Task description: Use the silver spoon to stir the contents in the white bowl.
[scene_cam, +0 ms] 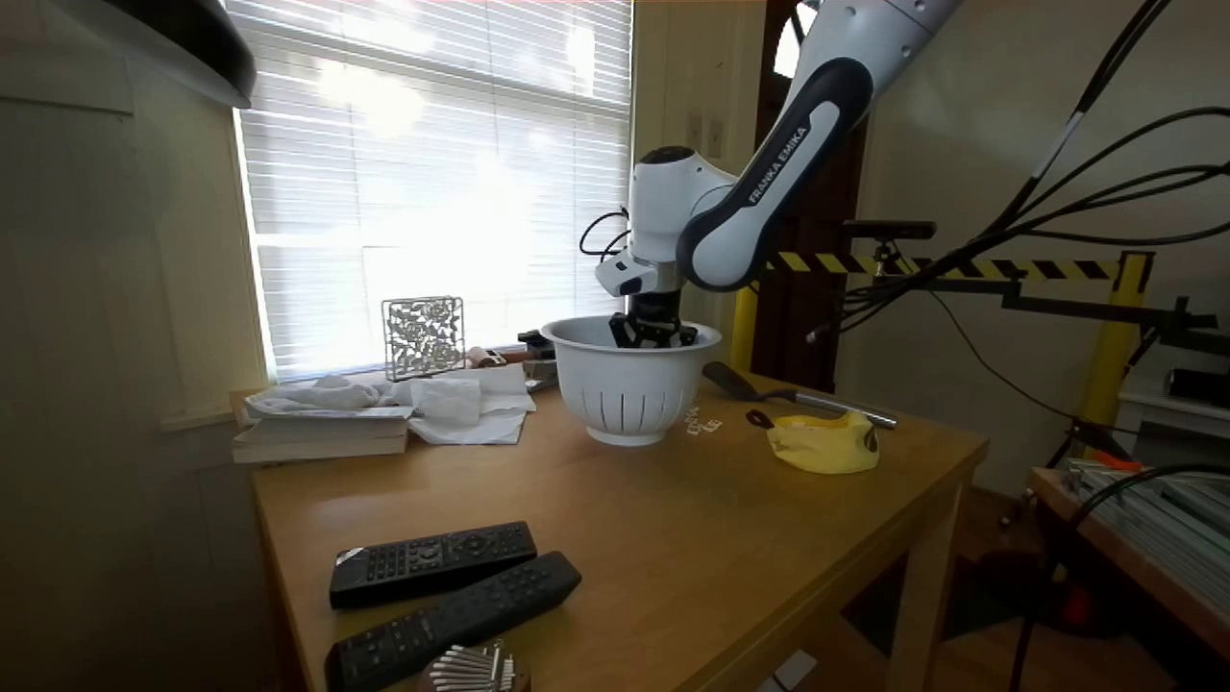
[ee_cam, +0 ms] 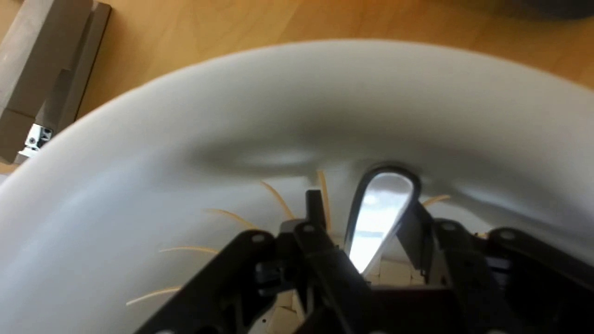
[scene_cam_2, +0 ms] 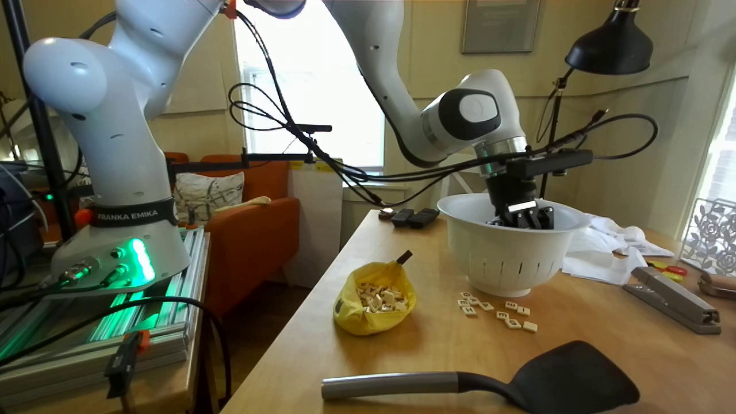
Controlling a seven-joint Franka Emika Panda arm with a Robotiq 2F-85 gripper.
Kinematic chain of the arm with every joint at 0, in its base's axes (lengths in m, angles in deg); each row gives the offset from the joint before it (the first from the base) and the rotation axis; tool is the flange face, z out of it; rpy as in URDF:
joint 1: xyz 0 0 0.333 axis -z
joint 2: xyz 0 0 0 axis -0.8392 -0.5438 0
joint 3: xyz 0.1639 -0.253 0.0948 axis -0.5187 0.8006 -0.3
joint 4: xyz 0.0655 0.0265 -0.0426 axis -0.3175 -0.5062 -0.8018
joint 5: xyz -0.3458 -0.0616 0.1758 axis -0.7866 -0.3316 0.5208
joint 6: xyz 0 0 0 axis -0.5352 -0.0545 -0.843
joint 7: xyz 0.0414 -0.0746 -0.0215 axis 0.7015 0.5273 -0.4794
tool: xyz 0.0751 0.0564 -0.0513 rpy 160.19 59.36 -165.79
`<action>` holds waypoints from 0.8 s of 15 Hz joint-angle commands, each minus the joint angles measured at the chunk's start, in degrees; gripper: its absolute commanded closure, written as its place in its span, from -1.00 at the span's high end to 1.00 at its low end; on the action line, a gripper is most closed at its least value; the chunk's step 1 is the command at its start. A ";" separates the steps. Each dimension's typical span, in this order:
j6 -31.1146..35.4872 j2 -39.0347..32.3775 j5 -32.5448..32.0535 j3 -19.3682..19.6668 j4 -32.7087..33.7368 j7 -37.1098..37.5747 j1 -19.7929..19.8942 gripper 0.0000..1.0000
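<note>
With gripper [ee_cam: 364, 211] jaws parted partway either side of the silver spoon [ee_cam: 383, 206], seemingly unclamped, aimed toward wrist-view one o'clock inside the white bowl [ee_cam: 116, 162], centre first, clamp firmly, then stir.

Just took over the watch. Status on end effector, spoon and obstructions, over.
End effector open, inside white bowl. Silver spoon between the jaws, gap beside one; no firm grip seen. Possible snag: surrounding bowl wall; stapler outside looks clear.

Deep white bowl [scene_cam_2: 494, 259] on wooden desk [scene_cam_2: 437, 346]; slim silver metal spoon [ee_cam: 383, 208] inside. In an exterior view: yellow cloth pouch [scene_cam_2: 368, 324] left of bowl, long taupe stapler [scene_cam_2: 675, 301] right.
</note>
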 commanded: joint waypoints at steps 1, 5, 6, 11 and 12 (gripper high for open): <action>0.65 1.96 -1.82 0.18 -2.42 1.02 0.43 -0.19; 0.43 2.27 -1.70 0.12 -2.83 0.91 0.57 -0.29; 0.43 2.42 -1.72 0.13 -3.06 0.88 0.60 -0.36; 0.52 3.38 -1.81 0.15 -4.45 0.77 0.69 -0.92; 0.42 3.58 -1.82 0.14 -4.70 0.71 0.69 -1.00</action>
